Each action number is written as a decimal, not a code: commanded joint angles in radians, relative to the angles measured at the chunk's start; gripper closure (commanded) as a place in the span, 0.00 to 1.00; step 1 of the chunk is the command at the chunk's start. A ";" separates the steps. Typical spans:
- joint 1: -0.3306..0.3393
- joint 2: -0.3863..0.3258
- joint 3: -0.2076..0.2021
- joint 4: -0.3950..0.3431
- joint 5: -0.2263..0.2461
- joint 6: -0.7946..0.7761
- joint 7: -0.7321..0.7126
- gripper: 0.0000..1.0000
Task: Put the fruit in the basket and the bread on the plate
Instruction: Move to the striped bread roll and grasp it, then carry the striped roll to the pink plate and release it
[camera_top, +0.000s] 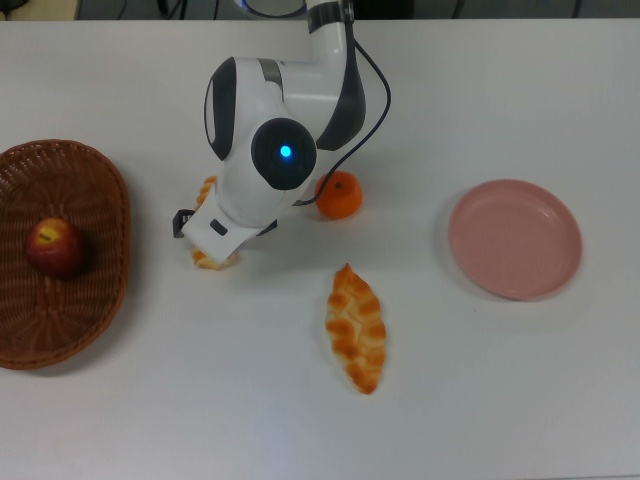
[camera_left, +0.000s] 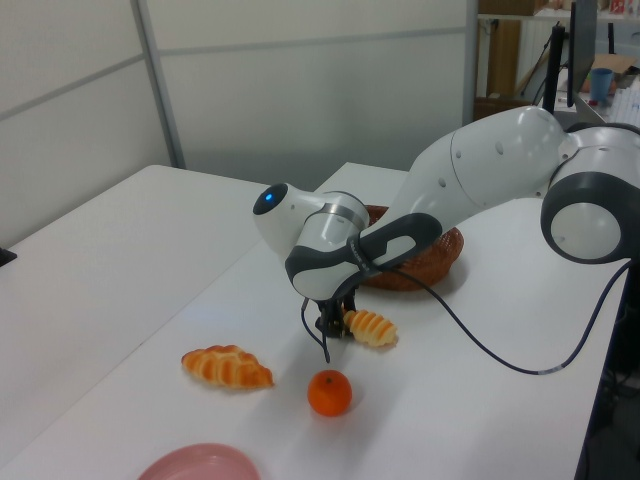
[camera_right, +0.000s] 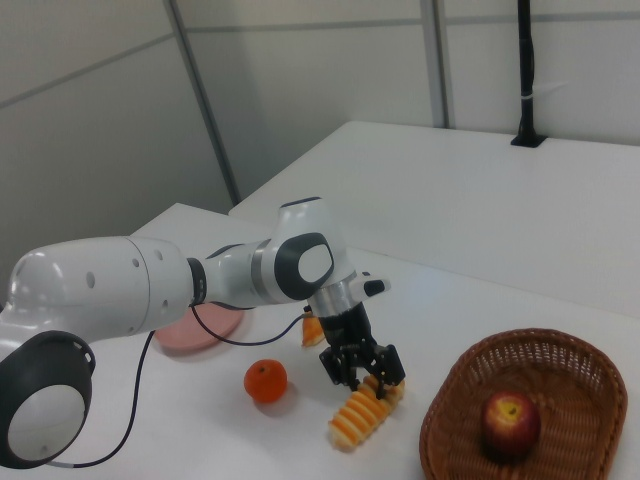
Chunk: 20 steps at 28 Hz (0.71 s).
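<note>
My gripper stands open low over the striped roll, one finger on each side of its upper end. In the left view the gripper is at the roll's left end. From above, the arm covers the gripper and most of the roll. The mandarin lies just right of the arm. Nearer the front lies the braided pastry. A red apple sits in the wicker basket at the top view's left. The pink plate at the top view's right holds nothing.
The arm's black cable loops over the table beside the basket in the left view. A black pole stands on the far table in the right view.
</note>
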 joint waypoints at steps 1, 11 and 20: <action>0.003 -0.053 -0.009 0.019 0.048 -0.018 0.018 1.00; 0.015 -0.136 0.060 0.062 0.116 -0.021 0.025 1.00; 0.023 -0.124 0.286 0.085 0.139 0.084 0.051 1.00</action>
